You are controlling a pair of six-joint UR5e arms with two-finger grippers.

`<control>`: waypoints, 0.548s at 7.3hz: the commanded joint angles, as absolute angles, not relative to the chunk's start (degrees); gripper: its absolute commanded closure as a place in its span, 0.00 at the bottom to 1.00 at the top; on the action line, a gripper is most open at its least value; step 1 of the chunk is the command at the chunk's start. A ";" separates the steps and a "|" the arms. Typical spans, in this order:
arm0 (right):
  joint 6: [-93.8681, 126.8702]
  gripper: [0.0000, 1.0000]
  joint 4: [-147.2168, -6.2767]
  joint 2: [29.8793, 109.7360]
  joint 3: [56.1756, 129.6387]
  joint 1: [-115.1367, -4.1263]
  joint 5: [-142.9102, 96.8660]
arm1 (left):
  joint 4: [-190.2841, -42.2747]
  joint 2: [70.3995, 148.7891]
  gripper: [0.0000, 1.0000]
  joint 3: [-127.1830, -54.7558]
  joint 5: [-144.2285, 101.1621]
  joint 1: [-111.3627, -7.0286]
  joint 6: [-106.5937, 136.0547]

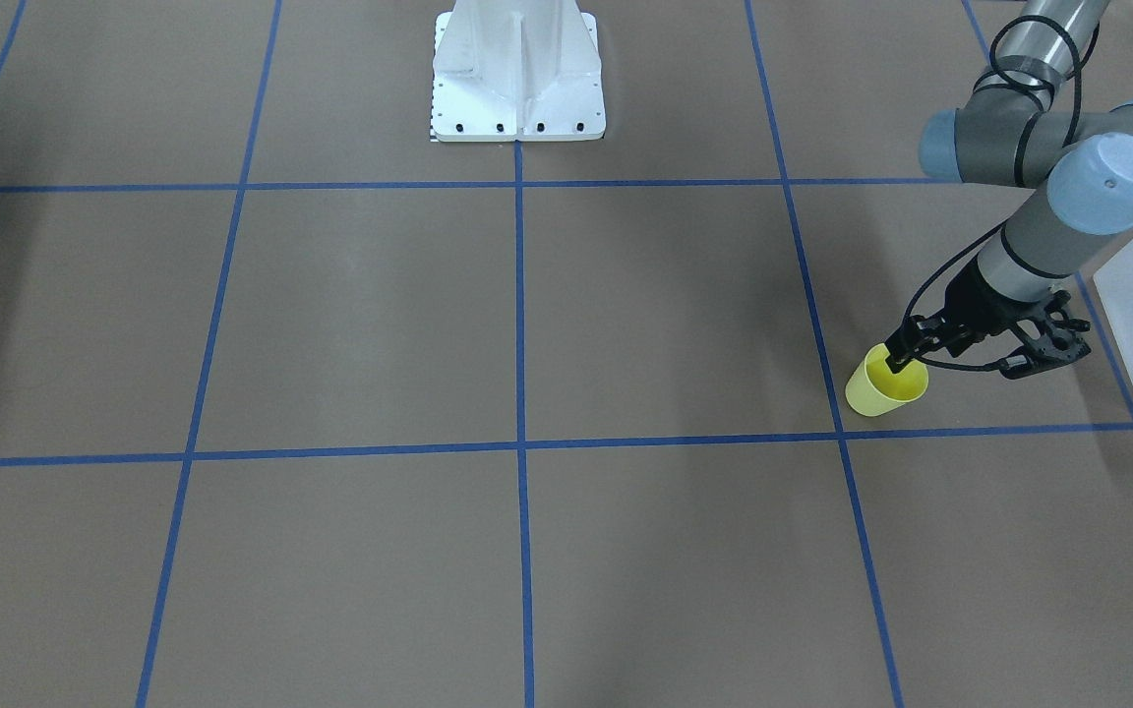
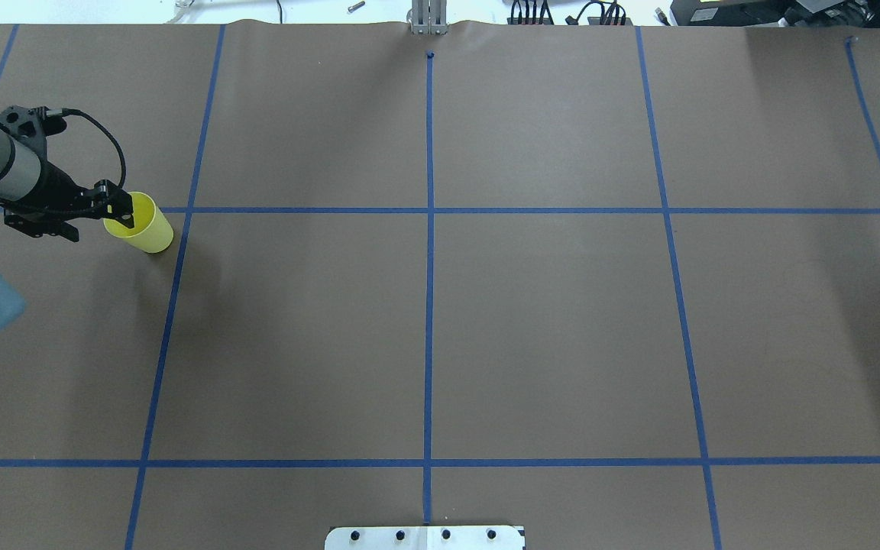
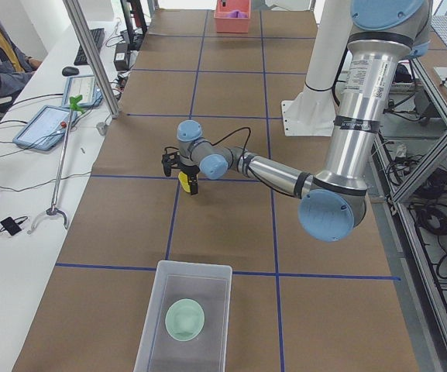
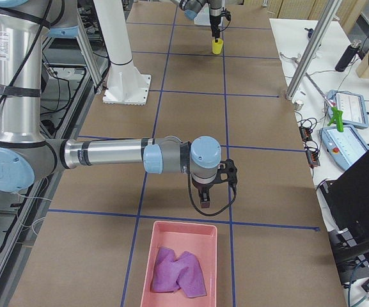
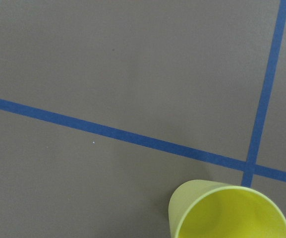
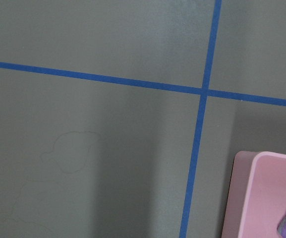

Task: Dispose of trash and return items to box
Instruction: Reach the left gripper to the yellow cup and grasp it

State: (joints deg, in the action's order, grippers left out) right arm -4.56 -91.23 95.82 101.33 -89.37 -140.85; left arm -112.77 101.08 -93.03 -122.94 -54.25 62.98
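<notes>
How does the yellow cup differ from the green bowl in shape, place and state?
The cup is yellow and tall with tapered walls; the bowl is pale green, wide and shallow. The cup stands on the table, outside the box; the bowl already lies inside the box. The left gripper is closing on the cup's rim; nothing touches the bowl. Both are round, plain and open at the top.

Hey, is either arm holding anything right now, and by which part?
The left gripper doesn't hold the cup yet but is closing on its rim, one jaw inside, one outside. The right gripper looks empty.
</notes>
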 commanded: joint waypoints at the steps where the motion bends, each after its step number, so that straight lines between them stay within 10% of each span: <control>1: -4.13 0.00 -91.32 95.80 101.60 -89.03 -140.89 | -112.59 101.25 1.00 -92.55 -123.05 -53.79 62.84; 4: -4.13 0.00 -91.32 95.89 101.60 -88.77 -140.89 | -112.50 102.56 1.00 -93.16 -128.88 -54.40 62.93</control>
State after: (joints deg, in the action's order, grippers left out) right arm -4.14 -91.28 95.88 101.60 -88.83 -140.89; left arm -112.47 101.95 -92.94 -124.92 -53.95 62.87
